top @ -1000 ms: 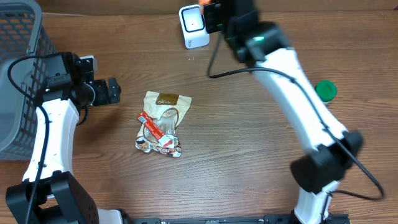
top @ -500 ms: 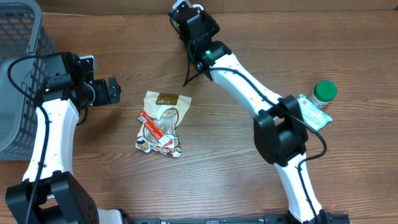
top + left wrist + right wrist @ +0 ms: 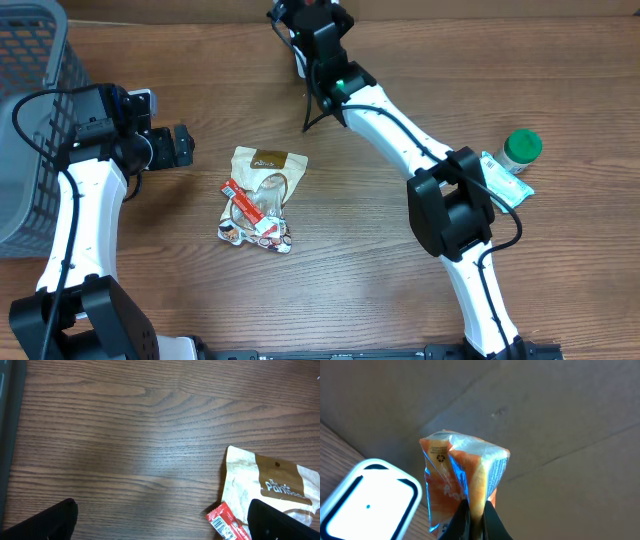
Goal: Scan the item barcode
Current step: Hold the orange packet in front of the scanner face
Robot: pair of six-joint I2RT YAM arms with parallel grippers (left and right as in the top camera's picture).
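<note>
At the far edge of the bench, your right fingers were pressed together on the bottom of the orange packet, pinching it so that its long axis rose straight up out of the grip; the white scanner lay just beside the packet, down and to the left in the wrist view, and whether the two touched could not be told; the face turned to the wrist camera carried a small recycling mark and some print but no barcode that could be made out, so the code was probably on a side you could not see; by my reading, the coming move turned on swinging that hidden side round toward the scanner's pale window, more a twist of the wrist than a reach, since the packet was already next to it; your left fingers were spread wide over bare wood, just left of the snack pouch and well apart from the scanner, so the right arm was plainly the nearer one for this scan
</note>
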